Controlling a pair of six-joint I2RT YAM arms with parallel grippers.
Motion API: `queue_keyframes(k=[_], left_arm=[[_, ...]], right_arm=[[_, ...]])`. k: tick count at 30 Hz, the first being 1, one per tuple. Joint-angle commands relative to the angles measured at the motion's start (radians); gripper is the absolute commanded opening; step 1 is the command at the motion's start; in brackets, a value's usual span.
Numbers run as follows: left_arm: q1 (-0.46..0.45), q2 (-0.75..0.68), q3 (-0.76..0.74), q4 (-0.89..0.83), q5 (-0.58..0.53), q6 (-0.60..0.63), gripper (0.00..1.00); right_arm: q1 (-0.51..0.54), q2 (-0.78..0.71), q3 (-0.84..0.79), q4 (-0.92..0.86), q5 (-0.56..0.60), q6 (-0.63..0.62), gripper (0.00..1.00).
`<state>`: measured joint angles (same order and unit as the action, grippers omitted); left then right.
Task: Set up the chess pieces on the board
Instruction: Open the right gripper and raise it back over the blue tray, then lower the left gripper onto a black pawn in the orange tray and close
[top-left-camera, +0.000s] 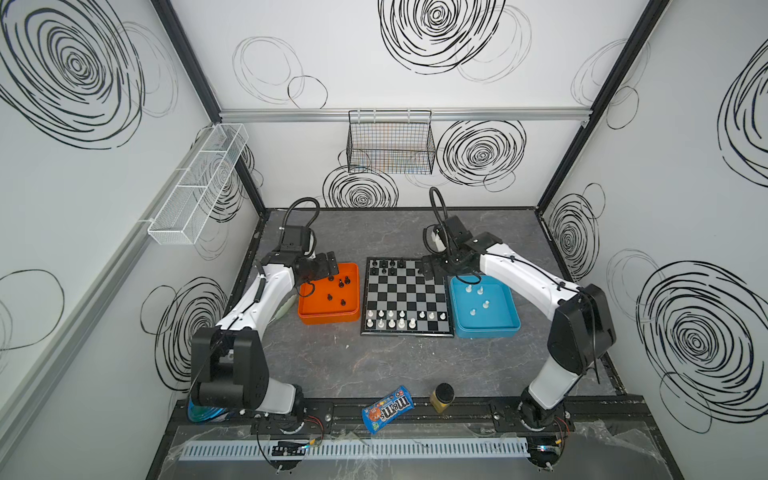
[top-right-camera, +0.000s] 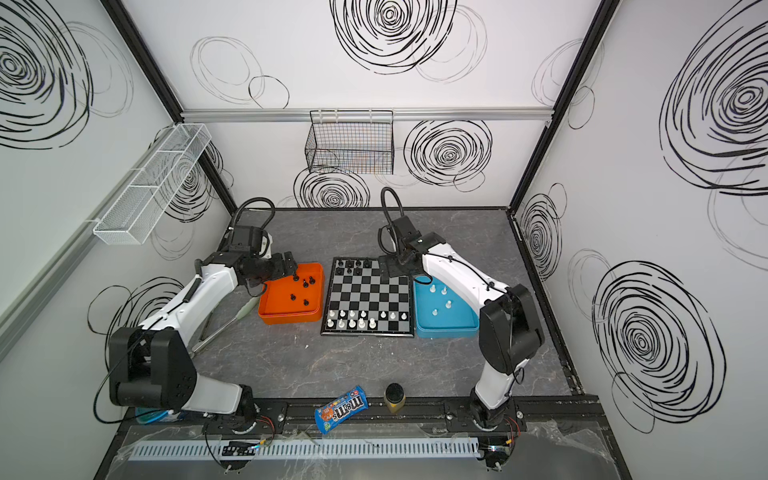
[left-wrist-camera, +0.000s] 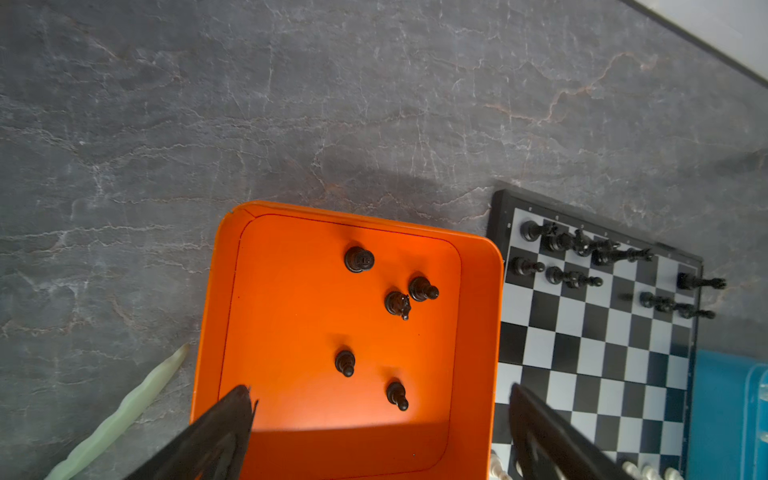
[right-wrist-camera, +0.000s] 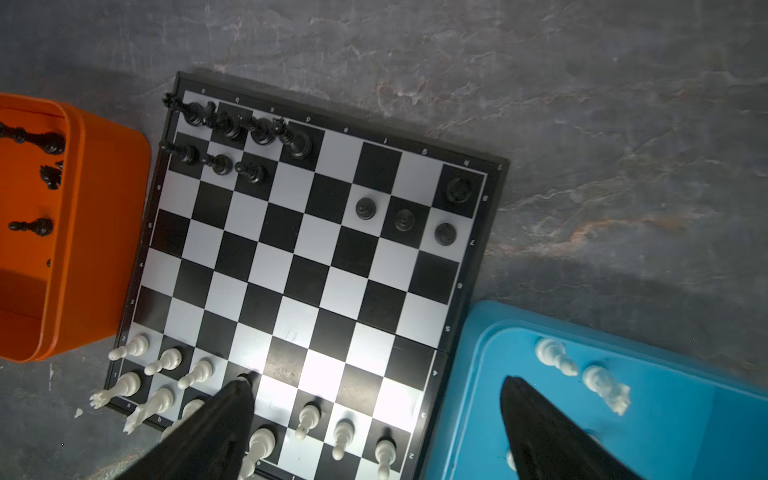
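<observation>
Starting left of centre in both top views: a pale green pod (left-wrist-camera: 124, 411) lies on the grey tabletop (top-left-camera: 332, 361) just beside the orange tray (top-left-camera: 328, 318), and the left gripper (left-wrist-camera: 381, 392) hangs over that tray, jaws spread wide apart. Five black chessmen (left-wrist-camera: 359, 259) stand scattered inside the tray, one of them a knight (left-wrist-camera: 397, 303). Moving right, the board (top-left-camera: 405, 295) sits in the middle of the frame, just beside the orange tray. Its upper left corner is crowded with black pieces (top-left-camera: 382, 263) in two short rows, and the right wrist view shows four more black men (right-wrist-camera: 365, 208) at the other end of that same side. Along the bottom edge, white pieces (top-left-camera: 392, 323) stand in two rows. Down at the bottom of the frame, an M&M's bag (top-left-camera: 387, 408) lies and a small gold jar (top-left-camera: 442, 397) with a black lid stands, both well apart from the board. Now the right gripper (right-wrist-camera: 376, 380): in both top views it hovers over the board's upper right corner, jaws wide apart. Furthest right, the blue tray (top-left-camera: 486, 330) sits just beside the board with four white chessmen (top-left-camera: 485, 304) standing in it.
</observation>
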<state>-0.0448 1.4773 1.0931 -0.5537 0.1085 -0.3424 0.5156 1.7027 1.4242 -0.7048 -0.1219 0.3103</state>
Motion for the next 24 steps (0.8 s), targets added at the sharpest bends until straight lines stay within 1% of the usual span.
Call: queue_keyframes(k=[1, 9, 12, 14, 17, 24], left_arm=[[-0.032, 0.027, -0.033, 0.019, -0.067, -0.017, 0.93], [-0.051, 0.066, -0.096, 0.014, -0.094, -0.044, 0.75], [-0.059, 0.091, -0.107, 0.017, -0.104, -0.044, 0.72], [-0.065, 0.109, -0.106, 0.017, -0.111, -0.042, 0.67], [-0.07, 0.135, -0.099, 0.022, -0.119, -0.036, 0.57], [-0.081, 0.186, -0.072, 0.028, -0.146, -0.036, 0.51]], right_arm=[[-0.019, -0.023, -0.033, 0.025, -0.05, -0.023, 0.98], [-0.052, -0.014, -0.09, 0.049, -0.089, -0.039, 0.98], [-0.058, -0.008, -0.1, 0.061, -0.1, -0.04, 0.98], [-0.059, -0.005, -0.106, 0.067, -0.103, -0.037, 0.98], [-0.061, -0.005, -0.12, 0.08, -0.106, -0.031, 0.98], [-0.075, -0.015, -0.149, 0.091, -0.108, -0.032, 0.98]])
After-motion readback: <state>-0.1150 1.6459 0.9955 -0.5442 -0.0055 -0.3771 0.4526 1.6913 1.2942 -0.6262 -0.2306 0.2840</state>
